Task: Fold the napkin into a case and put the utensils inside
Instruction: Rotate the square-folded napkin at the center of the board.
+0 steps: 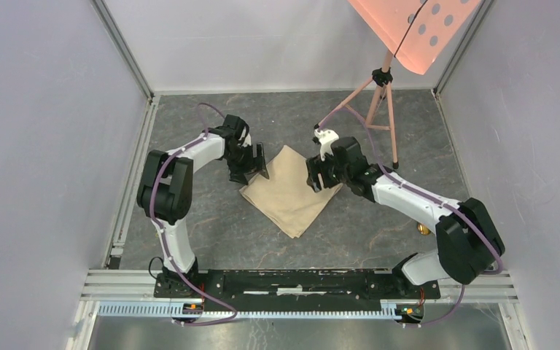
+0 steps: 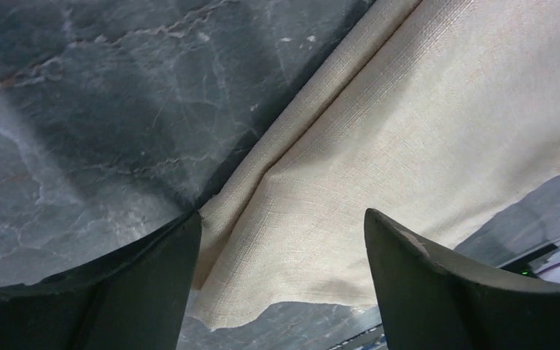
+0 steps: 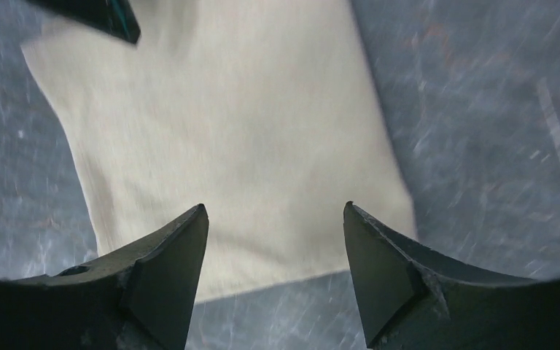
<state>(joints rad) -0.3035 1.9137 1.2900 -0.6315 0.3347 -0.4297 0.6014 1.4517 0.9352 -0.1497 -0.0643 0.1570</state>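
A grey marbled table [image 1: 211, 219] is seen from above, with the beige napkin [image 1: 290, 191] laid flat at its centre, turned like a diamond with corners near 12, 3, 6 and 9 o'clock. It is not yet formed into the narrow case.

The cloth is judged light, soft and limp, with a coarse weave. It is likely to drape and wrinkle when lifted, and may slide on the smooth tabletop. In the left wrist view a doubled, folded edge is seen running diagonally. A pinch at a corner or along that edge, taking both layers together, is judged the best hold.

The left gripper [image 1: 257, 169] is placed at the napkin's 10 o'clock edge. Its jaws are spread wide, astride the folded edge, and nothing is held. Whether the tips touch the cloth cannot be told.

The right gripper [image 1: 319, 175] is placed at the 2 o'clock edge. Its jaws are also spread wide above the cloth, and nothing is gripped.

A small gold-coloured piece [image 1: 424, 230], perhaps one of the utensils, is glimpsed at 4 o'clock beside the right arm.
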